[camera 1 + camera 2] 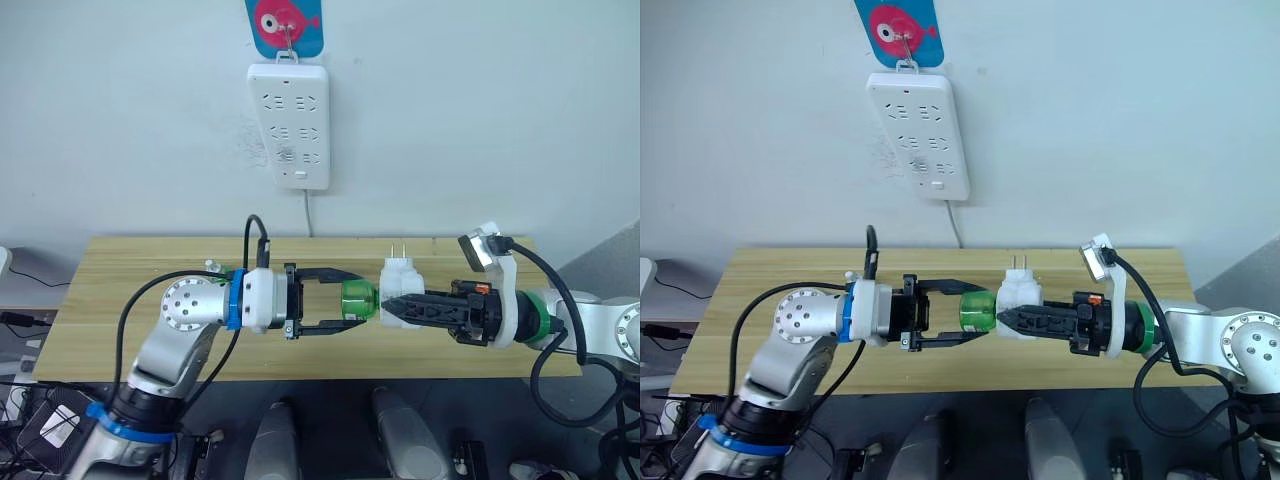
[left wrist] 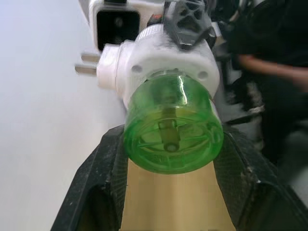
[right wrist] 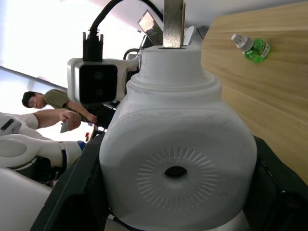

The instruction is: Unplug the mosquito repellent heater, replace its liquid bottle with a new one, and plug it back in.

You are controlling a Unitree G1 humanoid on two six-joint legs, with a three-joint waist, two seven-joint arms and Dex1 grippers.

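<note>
The white mosquito repellent heater [image 1: 400, 283] is held above the table, prongs pointing toward the wall, with my right gripper [image 1: 392, 305] shut on its body. In the right wrist view the heater [image 3: 178, 159] sits between the two black fingers. Its liquid bottle [image 1: 358, 299], translucent green, sticks out of the heater toward my left arm. My left gripper [image 1: 350, 301] is shut on the bottle [image 2: 171, 130], one finger against each side. The new one [image 3: 252, 48], green with a white cap, lies on the table behind my left wrist [image 1: 213, 267].
A white power strip [image 1: 290, 125] hangs on the wall above the wooden table [image 1: 130, 290], its cable running down behind the table. A person [image 3: 48, 108] is seen in the right wrist view, off to the side.
</note>
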